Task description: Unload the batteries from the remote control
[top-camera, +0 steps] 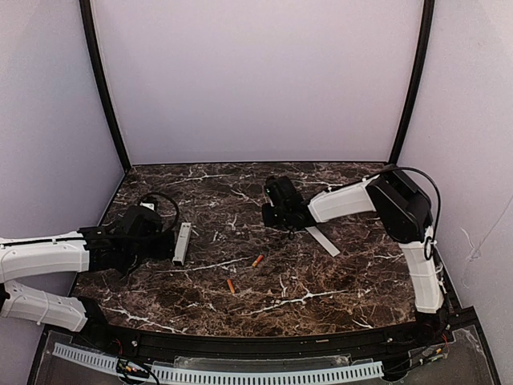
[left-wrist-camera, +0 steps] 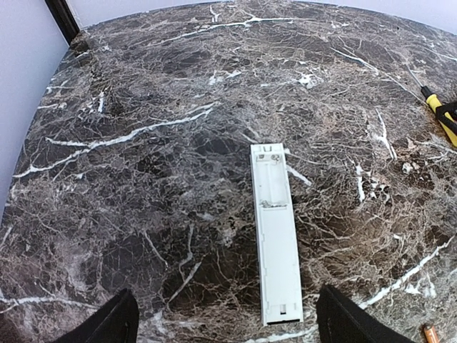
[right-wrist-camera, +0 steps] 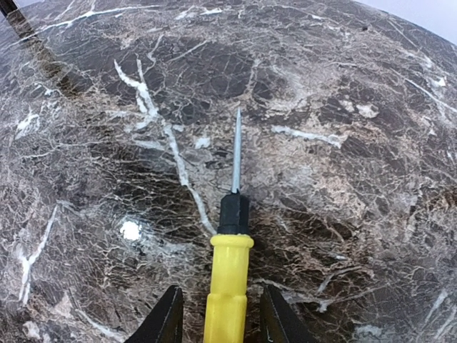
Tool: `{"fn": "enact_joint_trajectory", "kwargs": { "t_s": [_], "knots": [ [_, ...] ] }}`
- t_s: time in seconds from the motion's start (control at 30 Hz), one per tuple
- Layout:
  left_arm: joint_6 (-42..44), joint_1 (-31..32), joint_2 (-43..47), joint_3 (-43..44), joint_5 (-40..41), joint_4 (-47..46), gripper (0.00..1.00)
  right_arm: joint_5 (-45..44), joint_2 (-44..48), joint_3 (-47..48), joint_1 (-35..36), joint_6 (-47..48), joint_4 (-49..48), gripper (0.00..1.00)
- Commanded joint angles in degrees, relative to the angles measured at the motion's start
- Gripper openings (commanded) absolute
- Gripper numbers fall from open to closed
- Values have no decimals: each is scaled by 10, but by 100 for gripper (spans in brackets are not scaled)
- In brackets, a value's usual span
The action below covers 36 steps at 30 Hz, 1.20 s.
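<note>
open marble (left-wrist-camera: 143,179) flanking remote control (left-wrist-camera: 275,236)

The screwdriver (right-wrist-camera: 230,279) lay on the marble table (right-wrist-camera: 343,107), its steel tip pointing away. Its yellow handle sat between the right gripper's (right-wrist-camera: 221,296) fingers (right-wrist-camera: 170,318), with a narrow gap on either side.

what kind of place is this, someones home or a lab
Probably a robot test booth, not a home: plain pale walls box in a marble-look table, two robot arms are bolted at its near edge, with a remote, two batteries and a screwdriver.
</note>
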State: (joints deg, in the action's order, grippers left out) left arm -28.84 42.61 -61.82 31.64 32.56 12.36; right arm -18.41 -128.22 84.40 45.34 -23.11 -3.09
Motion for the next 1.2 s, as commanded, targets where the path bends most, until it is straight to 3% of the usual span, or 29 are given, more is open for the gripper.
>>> {"fn": "enact_joint_trajectory", "kwargs": {
  "t_s": [0.0,0.2,0.37,0.4,0.63,0.8,1.0,1.17],
  "knots": [
    [23,-2,21,4,24,17,89,-12,72,-6,-5,34,5,39],
    [73,-4,32,36,85,29,99,-21,157,-25,-16,81,6,59],
    [128,-32,28,55,113,0,98,-13,241,-60,-44,102,13,95],
    [136,-44,25,59,117,-6,98,-12,257,-70,-51,105,14,98],
    [193,-126,-21,59,147,-93,99,-21,374,-162,-116,125,20,99],
    [185,-211,-69,34,164,-165,98,-20,439,-245,-188,111,20,99],
    [290,-256,-137,-52,166,-403,98,-53,509,-342,-253,90,20,99],
    [353,-281,-186,-101,104,-539,99,-87,552,-423,-273,123,-26,99]
  ]
}}
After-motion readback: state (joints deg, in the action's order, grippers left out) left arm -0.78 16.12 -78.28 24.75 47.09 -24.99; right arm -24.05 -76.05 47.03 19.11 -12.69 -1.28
